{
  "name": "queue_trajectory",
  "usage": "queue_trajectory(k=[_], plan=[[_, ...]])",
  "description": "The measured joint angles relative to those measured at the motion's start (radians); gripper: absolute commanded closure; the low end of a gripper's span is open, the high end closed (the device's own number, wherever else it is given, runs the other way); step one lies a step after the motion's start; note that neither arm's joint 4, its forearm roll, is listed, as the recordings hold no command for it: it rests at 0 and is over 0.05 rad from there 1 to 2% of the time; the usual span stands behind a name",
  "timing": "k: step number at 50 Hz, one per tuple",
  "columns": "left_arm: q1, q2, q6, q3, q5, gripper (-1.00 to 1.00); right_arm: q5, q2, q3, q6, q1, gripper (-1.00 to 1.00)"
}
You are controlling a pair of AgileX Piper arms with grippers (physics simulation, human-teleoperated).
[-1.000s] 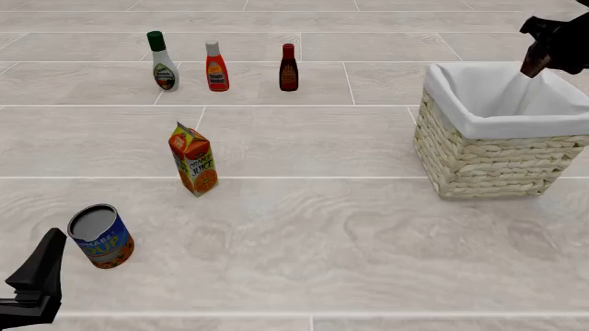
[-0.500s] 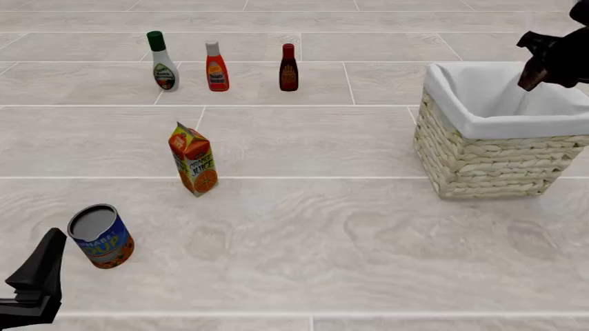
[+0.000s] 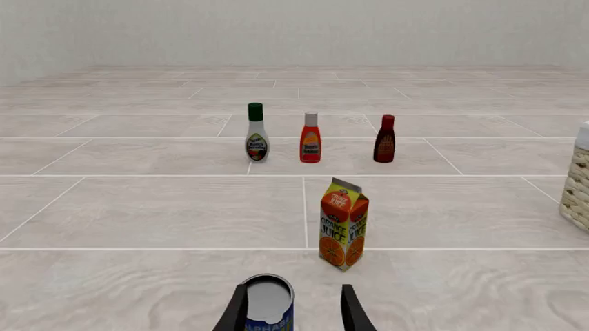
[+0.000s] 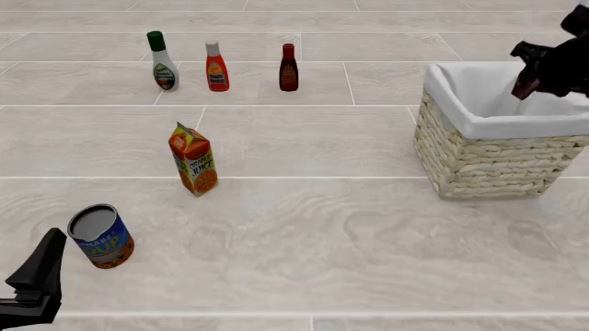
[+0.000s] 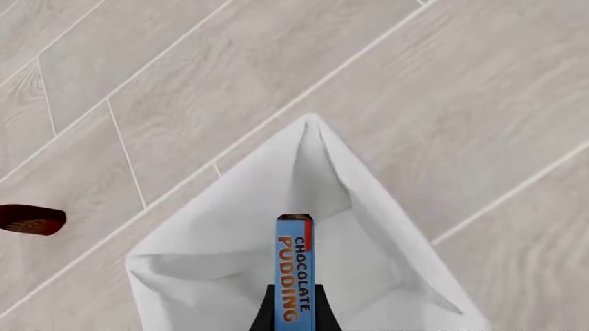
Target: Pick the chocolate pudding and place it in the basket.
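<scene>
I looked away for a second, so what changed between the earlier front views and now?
The right gripper, shut on the chocolate pudding, came lower over the basket and a little leftward; nothing was released. The left gripper, can, juice carton and three bottles stayed put.

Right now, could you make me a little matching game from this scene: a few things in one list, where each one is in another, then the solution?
Things:
1. chocolate pudding
2. orange juice carton
3. tin can
4. green-capped bottle

Places:
A. at the left end of the far row of three bottles
B. held in the right end effector above the basket
C. standing alone mid-table, between the bottle row and the can
D. nearest the left end effector, at the near left

Pairs: 1-B, 2-C, 3-D, 4-A
</scene>
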Motion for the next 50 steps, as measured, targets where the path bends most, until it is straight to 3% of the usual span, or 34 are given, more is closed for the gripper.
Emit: queue_trajectory(k=[50], plan=[[0.000, 0.000, 0.000, 0.000, 0.000, -1.00, -0.027, 0.035, 0.051, 0.039, 0.019, 1.00]])
